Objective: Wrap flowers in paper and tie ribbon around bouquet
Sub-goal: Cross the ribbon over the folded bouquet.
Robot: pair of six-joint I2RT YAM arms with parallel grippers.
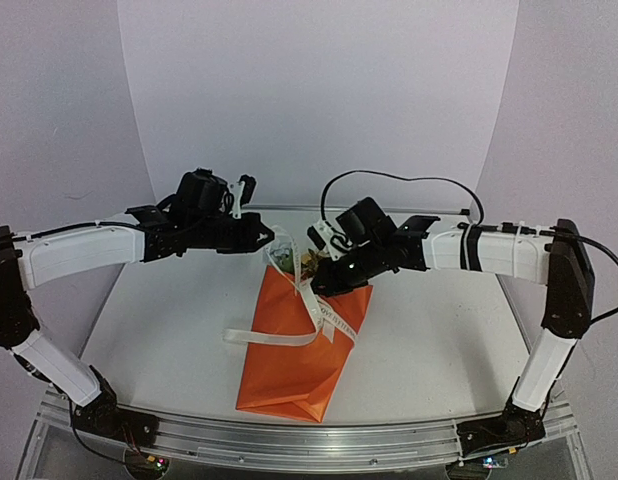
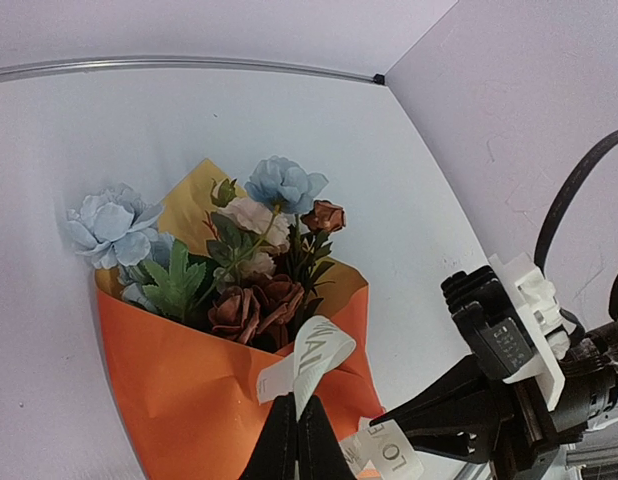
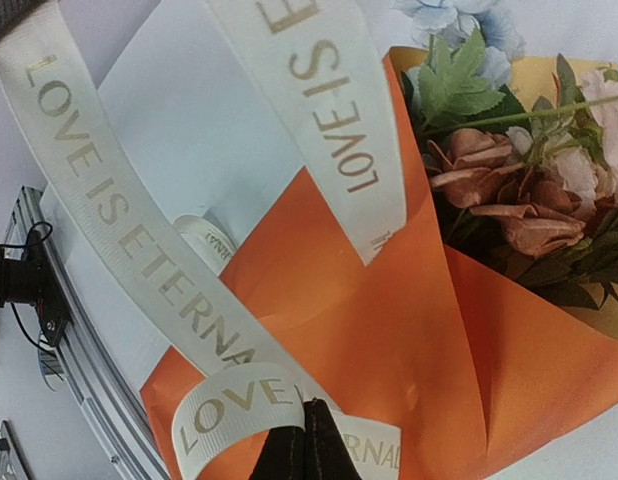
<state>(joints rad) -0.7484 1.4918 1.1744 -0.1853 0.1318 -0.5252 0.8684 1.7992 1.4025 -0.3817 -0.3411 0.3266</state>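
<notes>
The bouquet [image 1: 299, 345] lies on the table, an orange paper [image 2: 189, 390] cone with the flowers [image 2: 259, 270] showing blue, cream and brown-red heads above its rim. The cream ribbon [image 1: 324, 315] with printed words crosses the cone, and a loop of it trails to the left. My left gripper [image 2: 296, 405] is above the cone's top edge, shut on a folded end of the ribbon [image 2: 314, 360]. My right gripper [image 3: 307, 410] is shut on another ribbon [image 3: 229, 405] loop over the paper [image 3: 389, 330]. The two grippers sit close together over the flowers [image 1: 294, 262].
A metal rail [image 1: 289, 440] runs along the table's near edge, with both arm bases on it. White walls close the back and sides, meeting at a corner [image 2: 377, 78]. A black cable [image 1: 409, 180] arcs above the right arm.
</notes>
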